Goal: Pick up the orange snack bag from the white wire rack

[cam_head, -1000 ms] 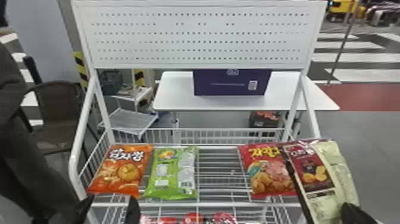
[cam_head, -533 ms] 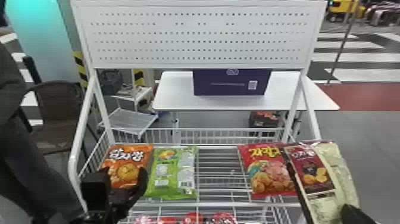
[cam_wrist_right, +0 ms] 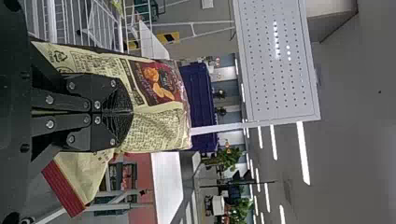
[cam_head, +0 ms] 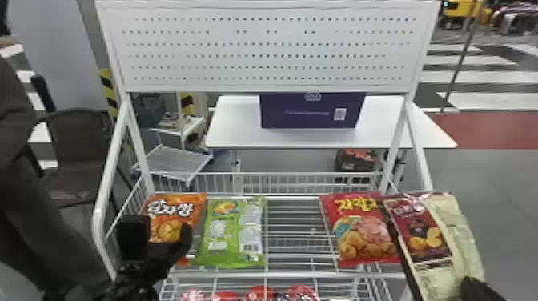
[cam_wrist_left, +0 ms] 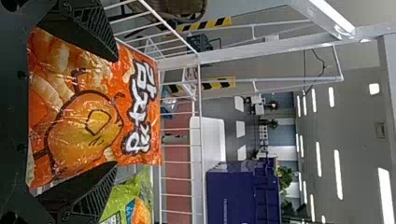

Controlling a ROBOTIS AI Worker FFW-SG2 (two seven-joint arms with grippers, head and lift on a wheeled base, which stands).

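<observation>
Two fingers wide apart, one orange bag between them.
My left gripper [cam_wrist_left: 116, 112] holds nothing, its fingers spread over the side edges of the orange snack bag [cam_head: 172, 216]; I can't tell if they touch it. I should keep both sides even, slip the inner finger between it and the green bag [cam_head: 232, 232], close gently, then lift straight up before drawing back. The orange snack bag lies face up at the left end of the white wire rack [cam_head: 288, 275], long axis roughly front to back, lettered end towards the back rail. Farther right lies the red bag [cam_head: 360, 232]; beside it, my right gripper [cam_wrist_right: 132, 112] is clamped on the cream-and-maroon bag [cam_wrist_right: 163, 128].
</observation>
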